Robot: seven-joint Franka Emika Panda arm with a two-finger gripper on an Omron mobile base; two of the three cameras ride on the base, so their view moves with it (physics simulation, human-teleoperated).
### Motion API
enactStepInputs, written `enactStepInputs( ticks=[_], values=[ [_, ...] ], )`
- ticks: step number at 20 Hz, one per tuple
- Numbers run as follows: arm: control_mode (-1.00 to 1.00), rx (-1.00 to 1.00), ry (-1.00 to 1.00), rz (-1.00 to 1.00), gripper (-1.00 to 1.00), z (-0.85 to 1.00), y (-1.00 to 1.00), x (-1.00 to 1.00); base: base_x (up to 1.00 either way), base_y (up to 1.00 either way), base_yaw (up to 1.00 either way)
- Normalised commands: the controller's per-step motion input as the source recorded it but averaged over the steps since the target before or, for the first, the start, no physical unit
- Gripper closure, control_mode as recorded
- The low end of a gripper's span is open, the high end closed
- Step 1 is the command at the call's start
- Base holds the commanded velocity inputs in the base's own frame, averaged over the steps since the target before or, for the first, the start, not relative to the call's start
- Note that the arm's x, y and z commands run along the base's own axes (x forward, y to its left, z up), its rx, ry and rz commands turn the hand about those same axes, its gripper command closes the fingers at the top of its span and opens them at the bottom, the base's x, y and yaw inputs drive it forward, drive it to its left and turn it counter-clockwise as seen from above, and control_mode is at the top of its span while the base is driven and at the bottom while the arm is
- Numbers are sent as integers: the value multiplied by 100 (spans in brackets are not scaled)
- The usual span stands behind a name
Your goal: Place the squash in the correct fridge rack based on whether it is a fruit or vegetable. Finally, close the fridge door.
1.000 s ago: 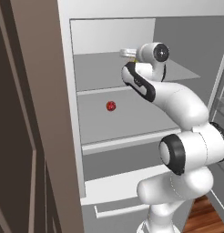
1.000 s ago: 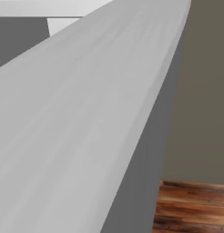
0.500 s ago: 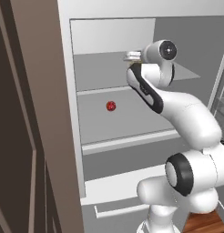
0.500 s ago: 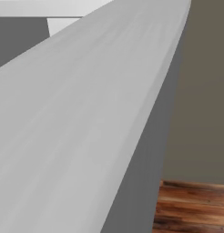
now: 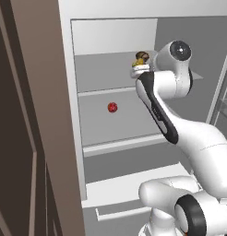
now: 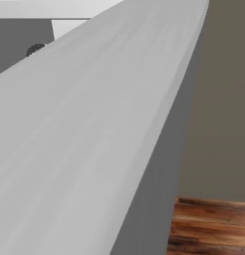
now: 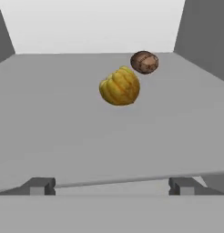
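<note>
The squash (image 7: 119, 86) lies on the fridge rack (image 7: 63, 127), the higher of the two light-grey shelves, well back from the rack's pale front edge and towards the rear wall. In the hand view it sits ahead of the gripper (image 7: 111, 185) and apart from it, a little right of the midline between the two dark fingertips (image 7: 38, 185), which stand far apart at the bottom corners of that view with nothing between them. The gripper is spread wide and holds nothing; the squash rests free on the shelf, its ribbed yellow skin turned towards the camera. Just behind it and slightly to the right, near the back wall, lies a dark brown ball (image 7: 144, 62); whether the two touch cannot be told, though they look very close. From the left base view the squash (image 5: 139, 60) shows as a small yellow and brown shape on the upper rack (image 5: 106, 76), just above the white hand of the arm (image 5: 157, 99), which reaches in from the lower right to the front of that shelf. On the lower shelf (image 5: 120, 131) a small red ball (image 5: 112, 107) lies alone, well apart from the squash. In the right base view the fridge door (image 6: 94, 134) stands open as a broad silver-grey panel slanting across the picture, with wooden floor (image 6: 209, 229) at the lower right.
</note>
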Motion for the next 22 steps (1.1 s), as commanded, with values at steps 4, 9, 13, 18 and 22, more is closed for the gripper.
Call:
enactStepInputs(
  ticks=[4,9,13,18,22],
  values=[
    [-100,-8,25,0,-100,-41,1,-50,0,0,0],
    [-100,-2,12,0,-100,-17,0,-8,0,0,0],
    [-100,0,0,0,-100,-3,-1,0,0,0,0],
    [100,0,0,0,-100,-1,-1,-1,-33,-6,3],
    [100,0,0,0,-100,0,0,0,-81,-5,6]
  ],
)
